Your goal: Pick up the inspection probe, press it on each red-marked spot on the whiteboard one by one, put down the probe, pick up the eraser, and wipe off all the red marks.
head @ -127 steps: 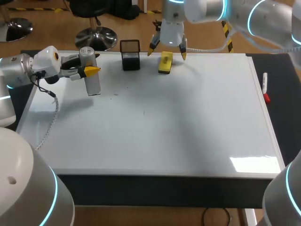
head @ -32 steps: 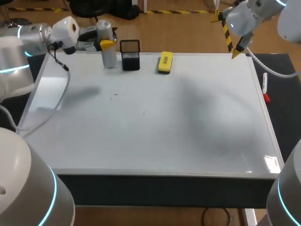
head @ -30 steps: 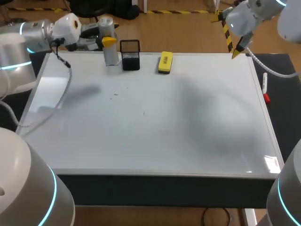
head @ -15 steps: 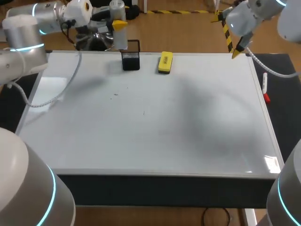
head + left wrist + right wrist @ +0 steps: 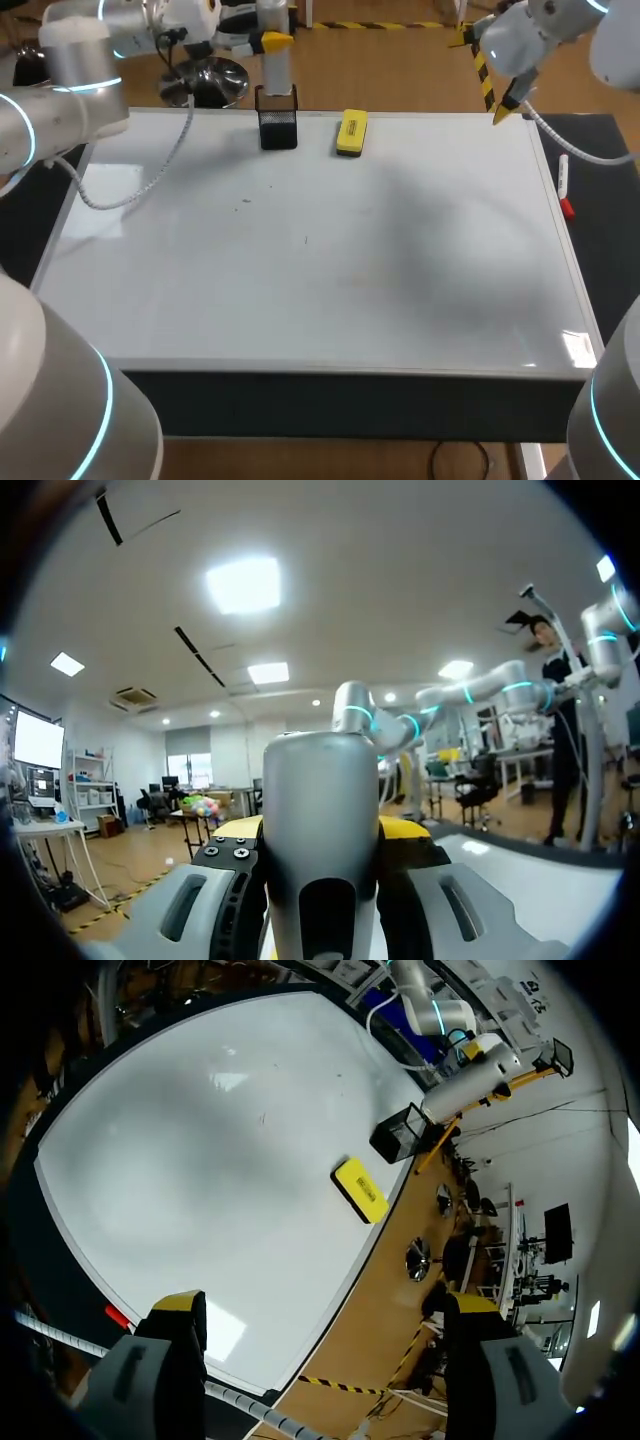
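Carried rightward, left gripper (image 5: 264, 42) clamps the probe (image 5: 273, 66) upright above the mesh holder (image 5: 277, 120); eraser (image 5: 350, 132) lies at the holder's 3 o'clock; right gripper (image 5: 481, 77) hangs spread apart at the whiteboard's (image 5: 350, 270) 1 o'clock corner.

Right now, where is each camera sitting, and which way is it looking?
Head view: above and behind me, looking down at the whiteboard; my left arm and right arm show.
Left wrist view: on my left wrist, looking out into the room; my left claw grips the probe.
Right wrist view: on my right wrist, high up, looking down at the whiteboard; my right claw is open, empty.
Shared: head and right wrist views both show the yellow eraser.
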Tool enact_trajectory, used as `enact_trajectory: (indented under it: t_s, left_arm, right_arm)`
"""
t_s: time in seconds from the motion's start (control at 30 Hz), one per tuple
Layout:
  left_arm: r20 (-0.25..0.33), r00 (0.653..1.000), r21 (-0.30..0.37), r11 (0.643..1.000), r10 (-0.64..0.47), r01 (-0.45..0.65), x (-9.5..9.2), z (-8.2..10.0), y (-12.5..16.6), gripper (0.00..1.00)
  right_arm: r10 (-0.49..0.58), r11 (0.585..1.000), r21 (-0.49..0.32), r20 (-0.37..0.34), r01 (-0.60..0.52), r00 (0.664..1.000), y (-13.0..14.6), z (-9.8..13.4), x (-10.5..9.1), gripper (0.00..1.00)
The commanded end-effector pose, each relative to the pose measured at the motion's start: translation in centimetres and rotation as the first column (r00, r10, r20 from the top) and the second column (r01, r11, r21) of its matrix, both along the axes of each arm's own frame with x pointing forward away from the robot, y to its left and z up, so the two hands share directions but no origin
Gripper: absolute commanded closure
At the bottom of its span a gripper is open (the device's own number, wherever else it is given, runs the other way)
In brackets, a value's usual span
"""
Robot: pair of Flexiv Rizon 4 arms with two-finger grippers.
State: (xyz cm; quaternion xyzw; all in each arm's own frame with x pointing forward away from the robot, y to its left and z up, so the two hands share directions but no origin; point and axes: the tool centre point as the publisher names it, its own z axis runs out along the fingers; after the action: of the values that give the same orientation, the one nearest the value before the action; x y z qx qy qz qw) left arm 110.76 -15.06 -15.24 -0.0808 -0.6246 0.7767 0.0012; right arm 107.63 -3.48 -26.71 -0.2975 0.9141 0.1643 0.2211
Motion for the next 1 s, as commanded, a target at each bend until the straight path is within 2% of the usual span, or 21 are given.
enact_trajectory:
  t_s: [0.03, 0.53, 1.0]
  left_arm:
    - [0.014, 0.991, -0.011, 0.991, -0.131, 0.131, 1.4, -1.0, -0.3, 1.00]
    - [-0.010, 0.993, -0.003, 0.993, -0.117, 0.117, 3.3, -3.2, -0.3, 1.00]
    - [-0.044, 0.994, -0.005, 0.995, -0.102, 0.102, 4.2, -5.4, 0.3, 1.00]
  right_arm:
    - [0.001, 1.000, -0.006, -0.004, -0.001, 1.000, 0.0, 0.1, 0.0, 0.00]
    - [0.001, 1.000, -0.006, -0.004, -0.001, 1.000, 0.0, 0.1, 0.0, 0.00]
    - [0.001, 1.000, -0.006, -0.004, -0.001, 1.000, 0.0, 0.1, 0.0, 0.00]
